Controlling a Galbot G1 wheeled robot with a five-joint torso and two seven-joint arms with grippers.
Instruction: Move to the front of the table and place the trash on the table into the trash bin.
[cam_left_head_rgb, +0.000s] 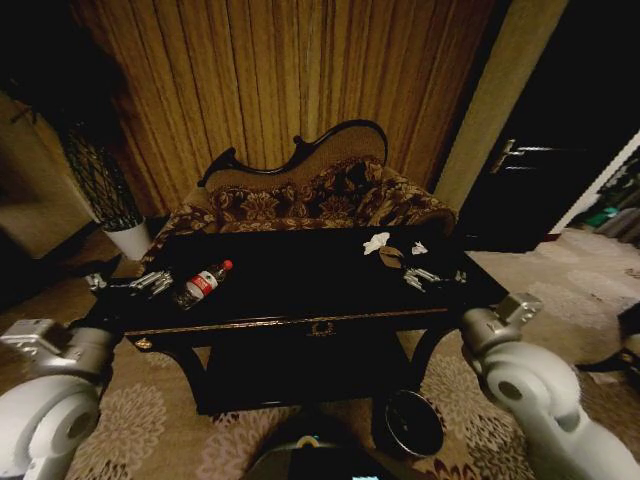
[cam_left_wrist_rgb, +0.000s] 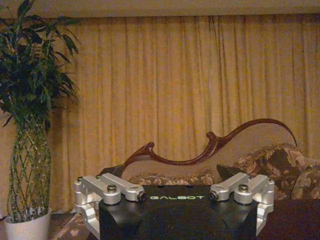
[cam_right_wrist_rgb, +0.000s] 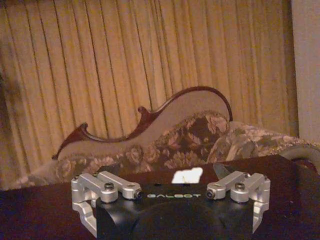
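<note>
1. Two arms are reaching forward over the black glossy counter (cam_left_head_rgb: 300, 285), which is standing in front of a floral sofa (cam_left_head_rgb: 310, 200) and yellow curtains (cam_left_head_rgb: 290, 70).
2. The trash bin (cam_left_head_rgb: 410, 425) is sitting on the patterned carpet (cam_left_head_rgb: 150, 440) below the counter's front edge, toward the robot's right, far lower than the counter top.
3. The left hand (cam_left_head_rgb: 150, 284) is hovering at the counter's left end, its fingers spread open and holding nothing; in the left wrist view the left hand (cam_left_wrist_rgb: 175, 195) is pointing toward the sofa, with a potted plant (cam_left_wrist_rgb: 30, 125) off to one side.
4. The right hand (cam_left_head_rgb: 425, 277) is hovering over the counter's right part, fingers also spread open and empty; in the right wrist view the right hand (cam_right_wrist_rgb: 172, 192) is facing the sofa.
5. The bottle (cam_left_head_rgb: 203, 284), with its red cap and red-white label, is lying on its side just beside the left hand, on the side nearer the counter's middle.
6. The paper scraps (cam_left_head_rgb: 377, 241) are lying on the counter beyond the right hand, nearer the sofa; one white scrap (cam_right_wrist_rgb: 187, 175) is showing between that hand's fingers in the right wrist view.
</note>
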